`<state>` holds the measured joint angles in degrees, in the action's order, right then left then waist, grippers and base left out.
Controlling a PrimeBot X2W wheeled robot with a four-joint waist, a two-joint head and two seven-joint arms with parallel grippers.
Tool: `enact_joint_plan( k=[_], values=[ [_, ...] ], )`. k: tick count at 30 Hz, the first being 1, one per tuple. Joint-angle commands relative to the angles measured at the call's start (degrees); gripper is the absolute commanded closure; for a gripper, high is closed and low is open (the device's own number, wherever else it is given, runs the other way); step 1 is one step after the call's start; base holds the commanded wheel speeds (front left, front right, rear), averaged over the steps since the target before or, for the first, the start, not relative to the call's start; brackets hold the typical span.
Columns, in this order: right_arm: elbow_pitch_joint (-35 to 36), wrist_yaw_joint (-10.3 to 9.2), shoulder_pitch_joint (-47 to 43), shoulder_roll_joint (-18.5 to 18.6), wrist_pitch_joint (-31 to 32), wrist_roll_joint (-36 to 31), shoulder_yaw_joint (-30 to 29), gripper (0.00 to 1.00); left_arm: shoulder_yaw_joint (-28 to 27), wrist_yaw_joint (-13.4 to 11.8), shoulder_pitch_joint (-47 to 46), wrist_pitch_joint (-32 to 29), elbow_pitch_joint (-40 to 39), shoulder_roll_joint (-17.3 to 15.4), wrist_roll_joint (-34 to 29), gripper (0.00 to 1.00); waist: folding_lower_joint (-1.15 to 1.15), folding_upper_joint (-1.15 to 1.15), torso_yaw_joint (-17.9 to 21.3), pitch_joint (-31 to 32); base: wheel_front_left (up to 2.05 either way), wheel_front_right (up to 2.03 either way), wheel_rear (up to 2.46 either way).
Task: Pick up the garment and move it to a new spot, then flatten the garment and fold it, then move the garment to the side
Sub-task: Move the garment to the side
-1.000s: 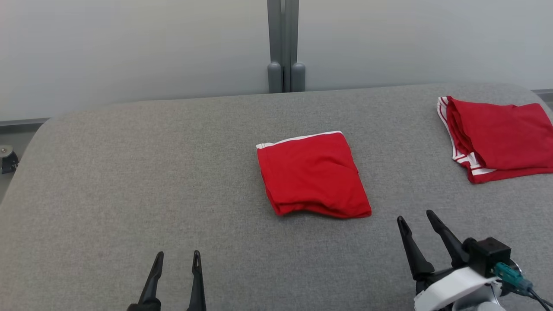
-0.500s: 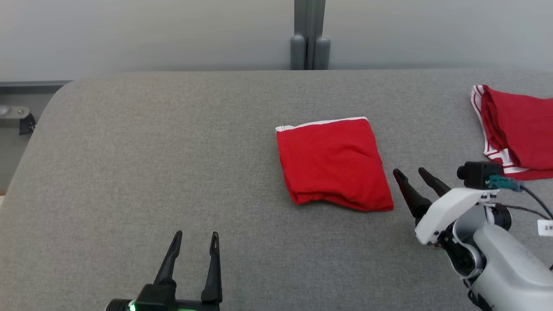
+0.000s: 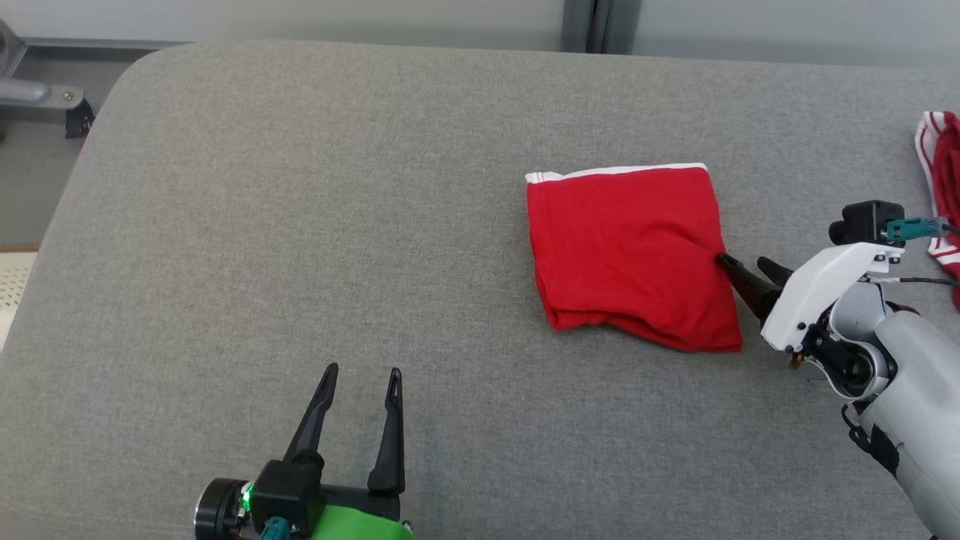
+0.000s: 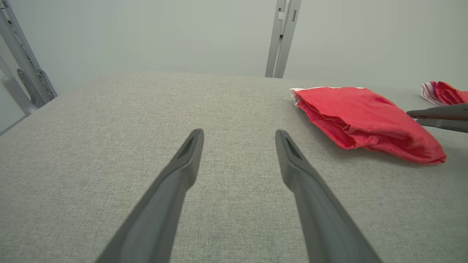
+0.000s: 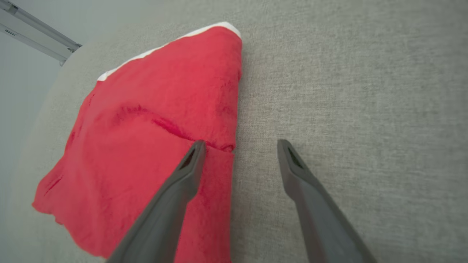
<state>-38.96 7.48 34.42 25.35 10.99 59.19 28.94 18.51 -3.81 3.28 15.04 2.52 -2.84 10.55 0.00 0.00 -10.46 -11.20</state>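
Note:
A folded red garment with a white band along its far edge lies on the grey padded table; it also shows in the left wrist view, the garment, and the right wrist view, the garment. My right gripper is open at the garment's right edge: one finger over the red cloth, the other over bare table, as the right gripper shows. My left gripper stands open over bare table, well to the garment's near left, with nothing between its fingers.
A second red garment with white stripes lies at the table's far right edge. The table's rounded left corner borders a floor with a metal frame foot. Grey wall panels and a post stand behind.
The head camera has tilted down and shifted. My right gripper has moved forward and left, from short of the garment to its right edge. The left gripper stays open in place.

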Motion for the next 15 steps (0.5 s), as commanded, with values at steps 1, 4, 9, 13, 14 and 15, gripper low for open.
enact_joint_plan(
  k=[1, 4, 9, 13, 14, 15],
  values=[
    [-0.6, 0.02, 0.96, 0.18, 0.44, 0.76, 0.66, 0.0, 0.14, -0.39, -1.16, 0.16, 0.11, -0.13, 0.38, 0.0, 0.0, 0.0, -1.66, -2.23, 0.0, 0.0, 0.0],
    [-1.36, 0.02, 1.65, -0.28, 1.49, 1.85, 2.34, 0.0, 0.37, -0.63, -1.72, 0.16, 0.14, -0.13, 0.45, 0.0, 0.0, 0.0, -1.59, -2.75, 0.0, 0.0, 0.0],
    [-1.76, 0.02, 2.93, -0.13, -0.36, 0.98, 6.19, 1.0, 0.76, -0.84, -2.73, 0.16, -0.07, -0.13, 0.48, 0.0, 0.0, 0.0, -0.36, -3.92, 0.0, 0.0, 0.0],
    [-1.66, -0.07, 4.4, 2.58, -2.98, -0.44, 8.41, 1.0, 0.86, -0.48, -3.69, 0.17, -0.68, -0.13, 0.33, 0.0, 0.0, 0.0, 1.81, -5.34, 0.0, 0.0, 0.0],
    [-1.4, -0.08, 4.84, 3.31, -3.63, -0.87, 8.88, 1.0, 0.67, -0.48, -3.89, 0.17, -1.17, -0.13, 1.11, 0.0, 0.0, 0.0, 2.51, -5.75, 0.0, 0.0, 0.0],
    [-0.99, -0.08, 5.48, 4.21, -4.32, -1.55, 9.59, 1.0, 0.4, -0.36, -4.21, 0.16, -1.67, -0.14, 1.08, 0.0, 0.0, 0.0, 3.5, -6.31, 0.0, 0.0, 0.0]
  ],
)
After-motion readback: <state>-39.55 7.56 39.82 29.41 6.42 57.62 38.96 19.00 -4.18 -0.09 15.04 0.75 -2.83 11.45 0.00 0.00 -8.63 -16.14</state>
